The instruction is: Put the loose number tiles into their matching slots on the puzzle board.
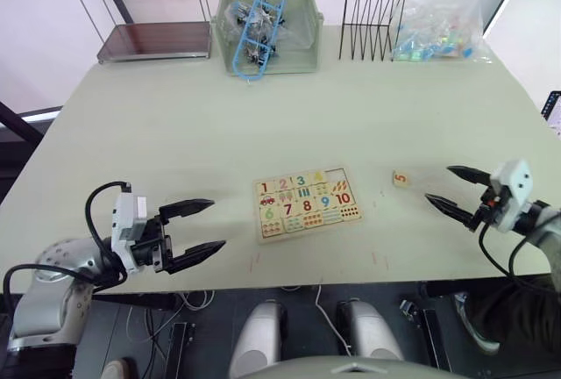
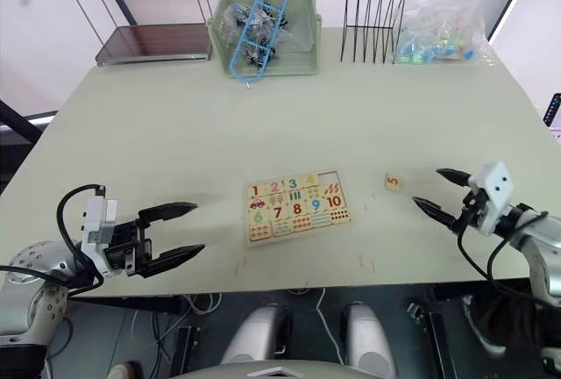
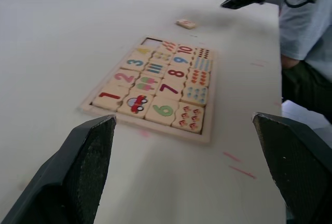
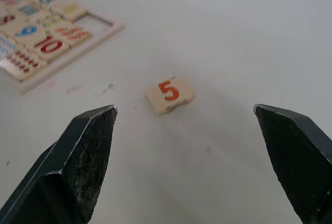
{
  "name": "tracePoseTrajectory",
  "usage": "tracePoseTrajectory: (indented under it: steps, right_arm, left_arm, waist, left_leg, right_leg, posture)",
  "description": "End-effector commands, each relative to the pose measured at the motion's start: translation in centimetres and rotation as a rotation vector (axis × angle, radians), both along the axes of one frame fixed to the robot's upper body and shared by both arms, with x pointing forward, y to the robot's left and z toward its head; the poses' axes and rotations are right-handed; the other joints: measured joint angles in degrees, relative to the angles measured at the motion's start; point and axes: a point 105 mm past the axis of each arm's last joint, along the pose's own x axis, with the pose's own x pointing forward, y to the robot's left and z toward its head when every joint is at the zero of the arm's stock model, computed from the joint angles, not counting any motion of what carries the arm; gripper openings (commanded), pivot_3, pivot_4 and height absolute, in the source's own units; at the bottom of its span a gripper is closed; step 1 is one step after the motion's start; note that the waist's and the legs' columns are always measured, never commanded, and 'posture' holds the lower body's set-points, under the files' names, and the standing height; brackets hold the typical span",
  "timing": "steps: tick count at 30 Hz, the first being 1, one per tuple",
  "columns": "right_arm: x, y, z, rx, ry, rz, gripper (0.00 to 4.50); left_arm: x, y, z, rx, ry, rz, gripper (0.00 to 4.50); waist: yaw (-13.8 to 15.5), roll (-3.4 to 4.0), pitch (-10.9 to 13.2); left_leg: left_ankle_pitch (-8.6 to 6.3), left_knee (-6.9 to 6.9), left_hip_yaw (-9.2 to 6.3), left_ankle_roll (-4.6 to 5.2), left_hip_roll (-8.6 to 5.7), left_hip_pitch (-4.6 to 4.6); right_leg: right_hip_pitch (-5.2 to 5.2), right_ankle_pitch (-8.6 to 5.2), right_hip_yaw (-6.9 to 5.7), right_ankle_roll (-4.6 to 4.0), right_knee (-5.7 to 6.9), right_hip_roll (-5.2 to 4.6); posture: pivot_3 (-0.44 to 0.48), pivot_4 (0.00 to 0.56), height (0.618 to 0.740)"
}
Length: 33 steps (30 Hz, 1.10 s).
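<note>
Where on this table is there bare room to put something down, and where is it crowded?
Free: the wide stretch of table between the back-edge items and the puzzle board. Crowded: the back edge, with the shelf rack, green bin, wire rack and plastic bag. The 5 tile lies before the open right gripper.

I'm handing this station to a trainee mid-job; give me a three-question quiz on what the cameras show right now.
1. True or false: the 5 tile already sits in the puzzle board.
2. Which gripper is nearer the 5 tile: A) left gripper B) right gripper?
3. Fill in: the board's one empty slot is in its ___ row.

Key
1. False; it lies on the table, apart from the board.
2. B; its open fingers face the tile.
3. Top, at the end after the 4.
</note>
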Motion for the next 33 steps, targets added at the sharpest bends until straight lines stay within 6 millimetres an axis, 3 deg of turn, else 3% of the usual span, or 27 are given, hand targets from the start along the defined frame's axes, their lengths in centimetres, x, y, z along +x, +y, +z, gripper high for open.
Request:
tracePoseTrajectory:
  steps: [1,12,23,26,27,28,29,30,33]
  right_arm:
    - [0.8,0.5,0.2,-0.074,0.035,0.072,4.43]
    - [4.3,2.4,-0.4,-0.209,0.148,0.218,4.43]
    - [6.4,3.8,-1.2,-0.306,0.158,0.286,4.43]
    - [6.3,3.7,-1.4,-0.328,0.16,0.3,3.63]
    - [6.3,3.6,-1.5,-0.331,0.166,0.302,3.21]
    - [6.2,3.4,-1.6,-0.334,0.174,0.303,2.52]
    - [6.1,3.3,-1.7,-0.336,0.179,0.303,2.28]
    - [6.0,3.2,-1.7,-0.337,0.182,0.302,1.56]
    - [5.9,3.0,-1.7,-0.321,0.19,0.288,1.45]
  left_arm:
    - [-0.4,-0.6,1.0,0.013,-0.017,-0.079,4.5]
    - [-0.7,-0.9,1.6,0.01,-0.03,-0.111,4.5]
    - [-0.7,-0.9,1.6,0.017,-0.046,-0.11,4.5]
    - [-0.8,-0.9,1.6,0.017,-0.05,-0.106,4.5]
    - [-0.8,-0.9,1.6,0.017,-0.051,-0.105,4.5]
    - [-0.9,-0.8,1.6,0.017,-0.051,-0.104,4.5]
    - [-0.9,-0.8,1.5,0.018,-0.05,-0.104,4.5]
    - [-0.9,-0.8,1.5,0.018,-0.05,-0.104,4.5]
    - [-1.0,-0.9,1.5,0.015,-0.053,-0.103,4.5]
  waist:
    - [-0.07,0.0,0.0]
    - [-0.03,0.02,0.01]
    - [-0.14,0.03,0.02]
    - [-0.16,0.03,0.02]
    - [-0.15,0.03,0.02]
    - [-0.15,0.03,0.02]
    - [-0.15,0.03,0.02]
    - [-0.15,0.03,0.02]
    - [-0.03,0.03,0.02]
  left_leg:
    - [0.0,0.0,0.01,0.0,0.01,0.01]
    - [0.0,0.0,-0.02,0.0,0.01,-0.02]
    - [0.0,0.0,-0.03,0.0,0.01,-0.02]
    - [0.0,0.0,-0.04,-0.01,0.01,-0.02]
    - [0.0,0.0,-0.04,0.0,0.01,-0.02]
    - [0.0,0.0,-0.04,0.0,0.02,-0.01]
    - [0.0,0.0,-0.03,-0.01,0.02,-0.02]
    - [0.0,0.0,-0.03,-0.01,0.02,-0.01]
    - [0.0,0.0,-0.05,-0.01,0.02,0.0]
  right_leg:
    - [0.0,0.0,0.0,0.0,0.01,0.01]
    - [-0.02,0.12,-0.02,0.18,0.01,0.02]
    - [-0.03,0.13,-0.03,0.18,0.01,0.01]
    - [-0.02,0.13,-0.03,0.18,0.01,0.01]
    - [-0.02,0.13,-0.03,0.18,0.01,0.01]
    - [-0.02,0.13,-0.03,0.18,0.01,0.01]
    - [-0.02,0.14,-0.03,0.18,0.01,0.0]
    - [-0.02,0.13,-0.03,0.18,0.01,0.0]
    - [0.0,0.13,-0.04,0.17,0.01,-0.01]
  posture:
    - [0.0,0.15,0.74]
    - [0.0,0.15,0.74]
    - [0.0,0.15,0.74]
    - [0.0,0.15,0.74]
    - [0.0,0.15,0.74]
    - [0.0,0.15,0.74]
    - [0.0,0.15,0.74]
    - [0.0,0.15,0.74]
    - [0.0,0.15,0.74]
